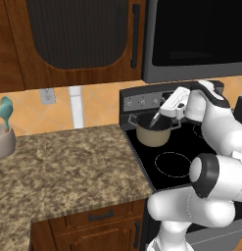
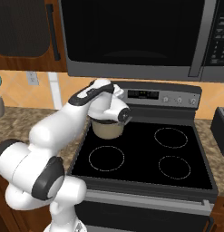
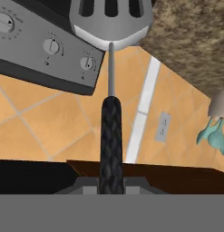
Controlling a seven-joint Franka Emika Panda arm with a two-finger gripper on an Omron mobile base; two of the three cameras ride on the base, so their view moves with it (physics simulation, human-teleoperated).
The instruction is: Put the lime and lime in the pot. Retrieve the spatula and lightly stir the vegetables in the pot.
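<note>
A: What's biggest here?
B: The black stove [image 1: 176,162], then the pot [image 1: 153,134] on its back left burner.
A: And the gripper [image 1: 164,120]?
B: Just above the pot, pinching the spatula [image 3: 111,90] by its black handle, the slotted head pointing toward the pot.
A: The limes?
B: Can't tell; the pot's inside is hidden.

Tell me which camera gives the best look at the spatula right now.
The hand view: the spatula runs up the frame, black handle rising from the gripper to its slotted silver head. The left base view shows just a thin sliver of it angled down into the pot. In the right base view the arm hides it.
</note>
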